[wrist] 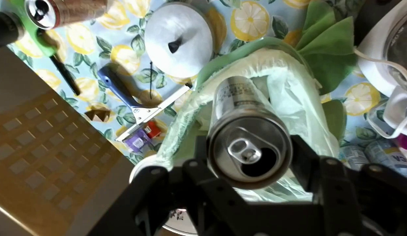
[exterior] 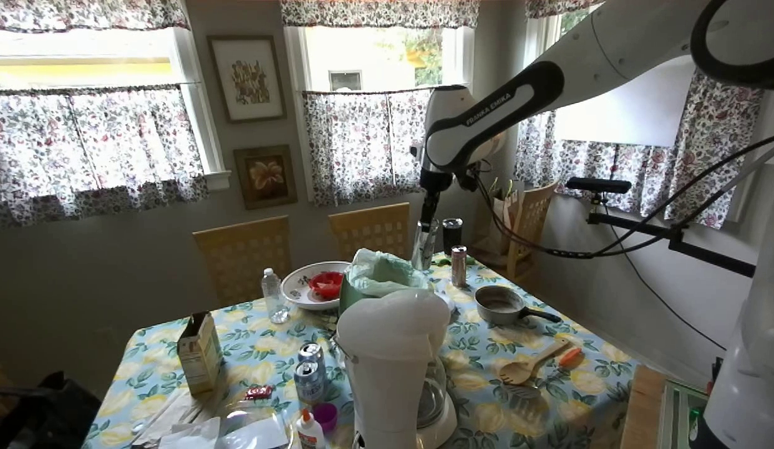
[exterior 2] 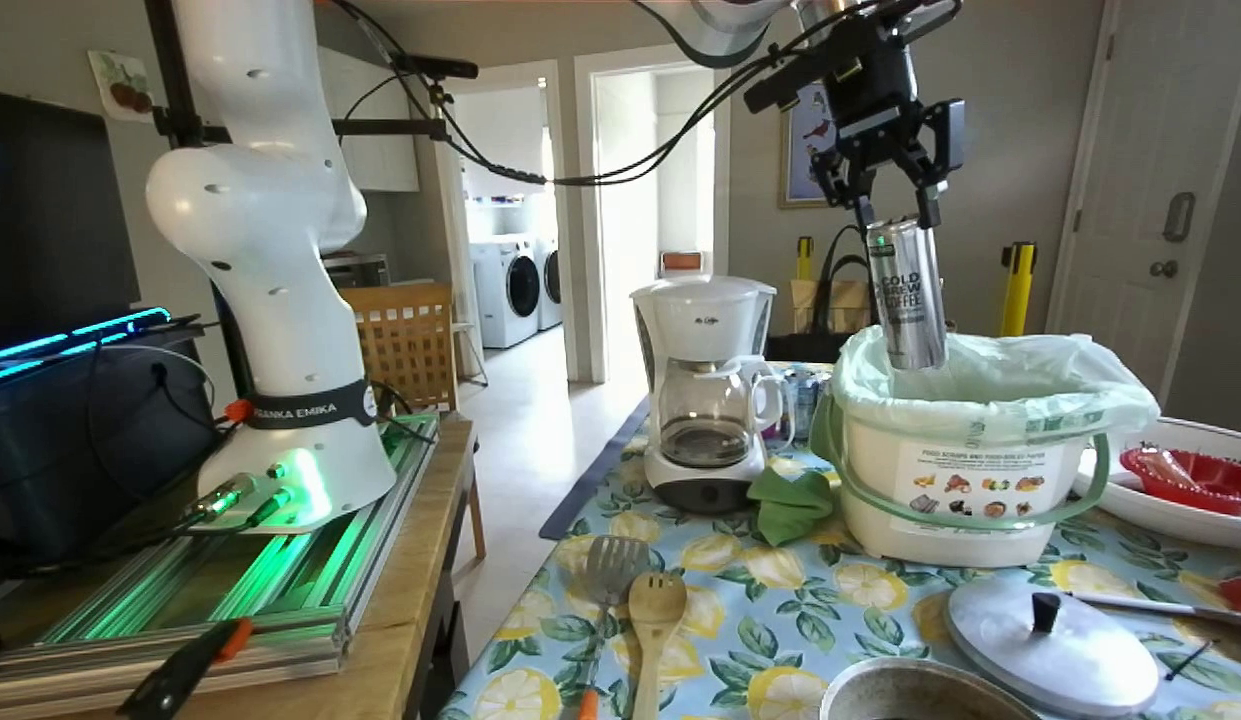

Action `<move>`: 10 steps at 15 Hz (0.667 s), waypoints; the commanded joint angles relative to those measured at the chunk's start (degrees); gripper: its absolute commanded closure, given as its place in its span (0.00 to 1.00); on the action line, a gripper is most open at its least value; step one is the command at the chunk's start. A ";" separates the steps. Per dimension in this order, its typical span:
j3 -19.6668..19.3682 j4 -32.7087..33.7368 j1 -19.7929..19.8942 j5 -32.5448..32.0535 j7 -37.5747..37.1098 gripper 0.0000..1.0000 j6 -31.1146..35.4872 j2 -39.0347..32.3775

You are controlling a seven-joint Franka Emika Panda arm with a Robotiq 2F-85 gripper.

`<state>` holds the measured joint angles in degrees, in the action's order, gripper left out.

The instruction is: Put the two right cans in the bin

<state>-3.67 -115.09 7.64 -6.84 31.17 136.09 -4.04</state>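
Observation:
My gripper point(exterior 2: 896, 208) is shut on a silver can point(exterior 2: 910, 295), which hangs slightly tilted. In the wrist view the can's open top point(wrist: 251, 157) sits between the fingers. The bin point(exterior 2: 950, 470) is a white container lined with a pale green bag. The can's lower end is over or just inside the bag's opening, near one side; I cannot tell whether it is below the rim. A pinkish can point(exterior: 458, 267) stands upright on the table, and it also shows at the wrist view's top left point(wrist: 75, 13). A dark cylinder point(exterior: 451, 237) stands behind it.
A white coffee maker point(exterior 2: 705, 325) stands beside the bin. A white bowl point(exterior: 299, 288) holding a red bowl point(exterior: 327, 284) is on its opposite side. Two bluish cans point(exterior: 309, 379) stand by the coffee maker. A pot point(exterior: 499, 305), lid point(exterior 2: 1055, 645) and squeegee point(wrist: 147, 111) lie nearby.

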 commanded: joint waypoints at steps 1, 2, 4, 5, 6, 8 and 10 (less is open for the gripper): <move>0.78 1.58 -1.00 4.23 4.08 0.62 1.02 -2.10; 0.96 2.04 -1.11 4.72 4.44 0.62 1.52 -3.04; 1.07 2.69 -1.18 4.90 4.67 0.62 3.44 -5.02; 1.11 3.20 -1.12 4.48 4.28 0.62 4.17 -6.30; 1.15 3.76 -0.97 4.13 4.23 0.62 4.90 -7.65; 1.33 5.03 -0.57 3.82 4.01 0.62 5.71 -10.44; 1.84 6.47 0.06 4.51 4.64 0.62 5.81 -13.45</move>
<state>-2.63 -112.62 6.64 -3.73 33.77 141.43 -12.26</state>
